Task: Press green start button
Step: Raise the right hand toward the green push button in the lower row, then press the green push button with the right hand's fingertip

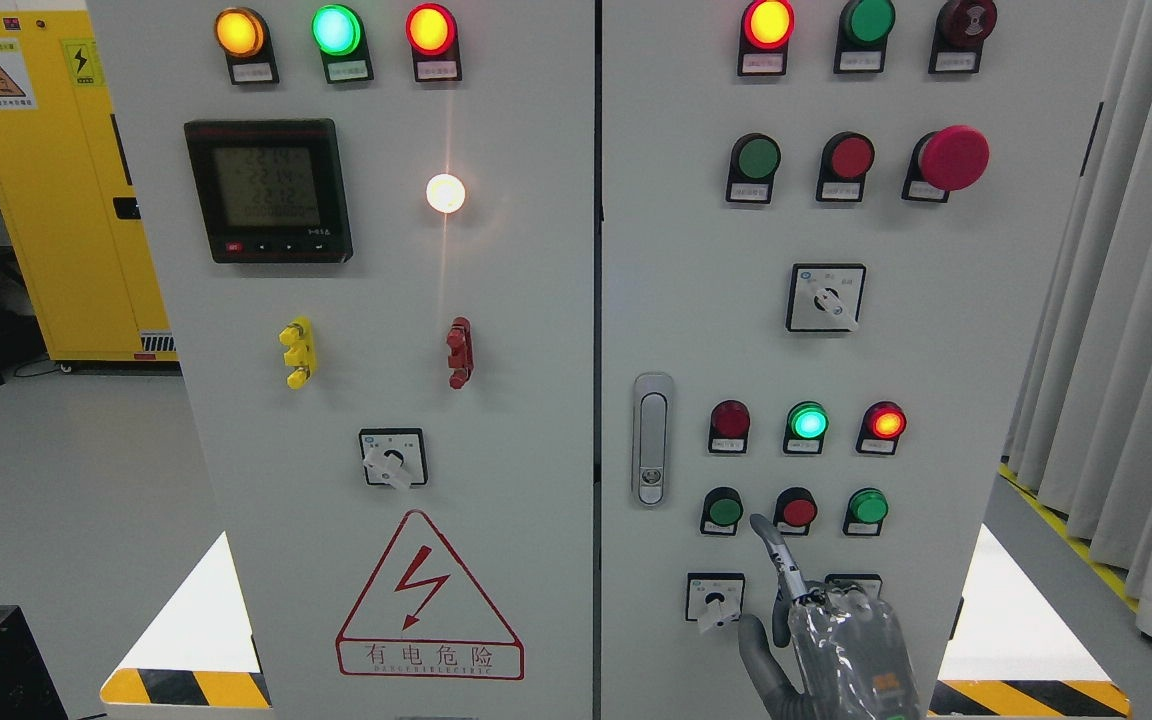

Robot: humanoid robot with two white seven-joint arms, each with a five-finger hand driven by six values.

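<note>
My right hand point(841, 650), wrapped in clear plastic, rises from the bottom edge in front of the right cabinet door point(936, 330). Its index finger point(774, 550) points up and the other fingers are curled, holding nothing. The fingertip sits between a green push button point(724, 510) and a red push button point(796, 511) in the lower button row, just short of both. Another green button point(868, 506) is at the right end of that row. A larger green button point(758, 157) is higher up. The left hand is out of view.
Above the lower row are indicator lamps: dark red point(730, 419), lit green point(808, 421), lit red point(885, 422). A rotary switch point(715, 598) sits left of my hand and a door handle point(651, 440) further left. A red mushroom stop button point(952, 157) is upper right. Curtains point(1136, 350) hang at right.
</note>
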